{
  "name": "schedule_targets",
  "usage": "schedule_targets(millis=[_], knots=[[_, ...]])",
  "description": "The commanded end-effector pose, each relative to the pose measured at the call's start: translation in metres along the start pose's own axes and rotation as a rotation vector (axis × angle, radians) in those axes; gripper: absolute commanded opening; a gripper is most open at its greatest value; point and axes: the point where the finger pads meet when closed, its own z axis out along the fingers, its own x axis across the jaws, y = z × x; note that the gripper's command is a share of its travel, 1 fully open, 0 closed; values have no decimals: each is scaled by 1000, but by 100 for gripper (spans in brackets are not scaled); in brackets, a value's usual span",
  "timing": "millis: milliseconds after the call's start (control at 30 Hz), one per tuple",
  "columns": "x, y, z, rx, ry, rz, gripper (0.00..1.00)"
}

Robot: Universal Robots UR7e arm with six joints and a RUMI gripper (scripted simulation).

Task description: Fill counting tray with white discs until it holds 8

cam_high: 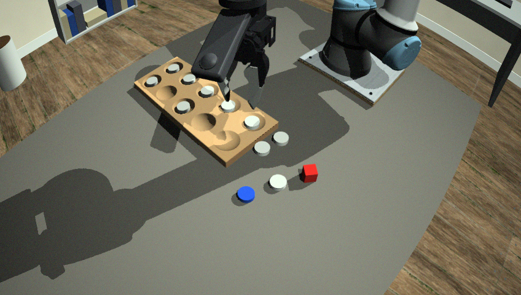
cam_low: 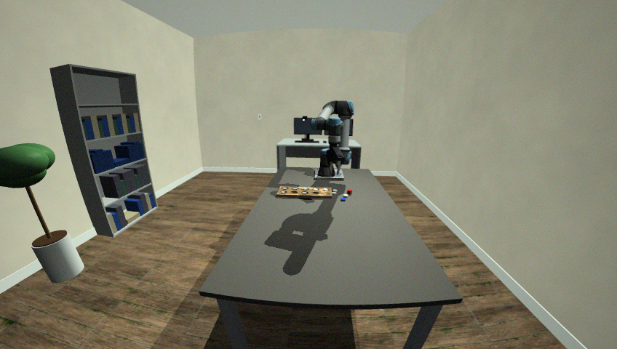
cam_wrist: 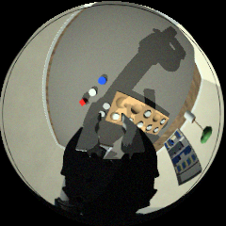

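The wooden counting tray (cam_high: 204, 106) lies on the grey table and also shows in the wrist view (cam_wrist: 137, 113). Several white discs lie in its pockets, among them one near the right end (cam_high: 252, 122) and one (cam_high: 228, 106) just under my left fingertip. Three pockets are empty (cam_high: 203, 121). My gripper (cam_high: 241, 99) hangs over the tray's right half, its fingers partly apart with nothing between them. Three loose white discs lie on the table: two beside the tray's right end (cam_high: 281, 138) (cam_high: 262, 148) and one further forward (cam_high: 278, 182).
A blue disc (cam_high: 245, 193) and a red cube (cam_high: 309, 173) lie on the table near the forward white disc. The robot base (cam_high: 352, 69) stands behind and to the right of the tray. In the far view the tray (cam_low: 305, 191) lies near the table's far end.
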Motion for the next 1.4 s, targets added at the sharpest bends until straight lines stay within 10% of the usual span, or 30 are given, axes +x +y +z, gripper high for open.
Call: schedule_targets(millis=[0, 1367], knots=[[-19, 3, 0, -8, 7, 131, 28], [-72, -13, 43, 14, 17, 900, 28]])
